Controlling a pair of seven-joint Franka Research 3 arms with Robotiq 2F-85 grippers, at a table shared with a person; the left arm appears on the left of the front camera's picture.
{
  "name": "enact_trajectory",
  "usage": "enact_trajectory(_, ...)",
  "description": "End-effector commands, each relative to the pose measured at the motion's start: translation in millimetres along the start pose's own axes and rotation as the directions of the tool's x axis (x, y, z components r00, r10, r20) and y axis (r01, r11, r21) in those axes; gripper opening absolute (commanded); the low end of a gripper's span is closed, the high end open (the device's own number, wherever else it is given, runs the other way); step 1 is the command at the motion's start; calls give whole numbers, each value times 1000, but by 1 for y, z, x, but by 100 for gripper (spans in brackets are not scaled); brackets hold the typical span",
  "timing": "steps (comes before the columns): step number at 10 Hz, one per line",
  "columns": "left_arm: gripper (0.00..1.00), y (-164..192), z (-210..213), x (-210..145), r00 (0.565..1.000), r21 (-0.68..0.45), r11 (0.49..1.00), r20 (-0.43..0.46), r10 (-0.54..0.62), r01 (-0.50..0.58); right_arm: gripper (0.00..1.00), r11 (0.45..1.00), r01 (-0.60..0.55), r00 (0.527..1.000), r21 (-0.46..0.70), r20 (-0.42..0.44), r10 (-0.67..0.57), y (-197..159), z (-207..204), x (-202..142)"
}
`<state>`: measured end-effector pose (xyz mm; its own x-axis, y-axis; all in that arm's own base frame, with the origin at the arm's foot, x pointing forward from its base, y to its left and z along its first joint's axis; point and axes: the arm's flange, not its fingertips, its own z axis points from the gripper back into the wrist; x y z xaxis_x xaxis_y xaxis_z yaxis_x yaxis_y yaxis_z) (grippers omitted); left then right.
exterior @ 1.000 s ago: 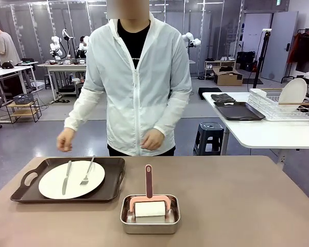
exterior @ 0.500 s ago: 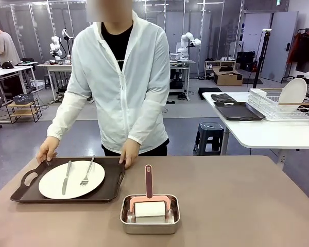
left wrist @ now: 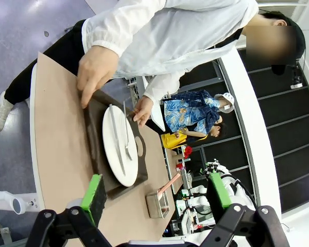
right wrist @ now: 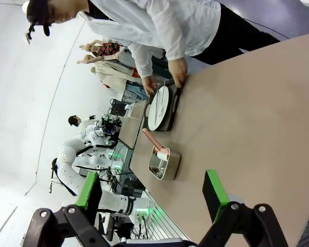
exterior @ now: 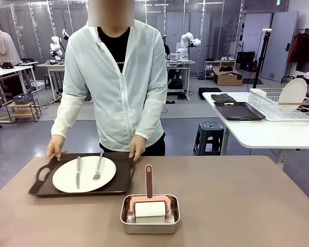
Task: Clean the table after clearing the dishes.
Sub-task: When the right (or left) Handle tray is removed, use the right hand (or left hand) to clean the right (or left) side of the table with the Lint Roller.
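Shifted rightward across the counter point(exterior: 237, 206), one tray point(exterior: 124, 176), gripped by two hands point(exterior: 55, 148), carries one plate point(exterior: 85, 177), one knife point(exterior: 78, 171), one fork point(exterior: 98, 167); one pan point(exterior: 150, 226) sits near. Left end effector point(left wrist: 158, 194) and right end effector point(right wrist: 152, 191) gape, released.

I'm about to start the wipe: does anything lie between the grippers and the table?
Yes. A tray with a plate, knife and fork is over the left half of the table, a person's hands gripping its far edge. A pan holding a roller sits front middle.
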<state>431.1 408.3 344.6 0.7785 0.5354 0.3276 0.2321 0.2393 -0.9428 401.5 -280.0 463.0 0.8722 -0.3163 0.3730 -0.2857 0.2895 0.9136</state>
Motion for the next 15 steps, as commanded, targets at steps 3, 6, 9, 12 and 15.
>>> enact_trajectory(3,100,-3,3,-2,1000,-4,1000,-11,-1,1,100,1000,-14,1000,9,0,14,3,0,-3)
enact_trajectory(6,100,-34,-16,7,975,-24,979,-83,-204,203,100,1000,-14,1000,9,0,14,3,0,-3)
enact_trajectory(9,100,-115,-96,9,806,84,850,-378,-455,520,100,1000,-14,1000,9,0,14,3,0,-3)
enact_trajectory(12,100,-202,-201,-13,436,-19,600,-669,-602,800,100,1000,-14,1000,9,0,14,3,0,-3)
enact_trajectory(15,100,-279,-317,-89,-1,-283,364,-790,-614,887,100,1000,-14,1000,9,0,14,3,0,-3)
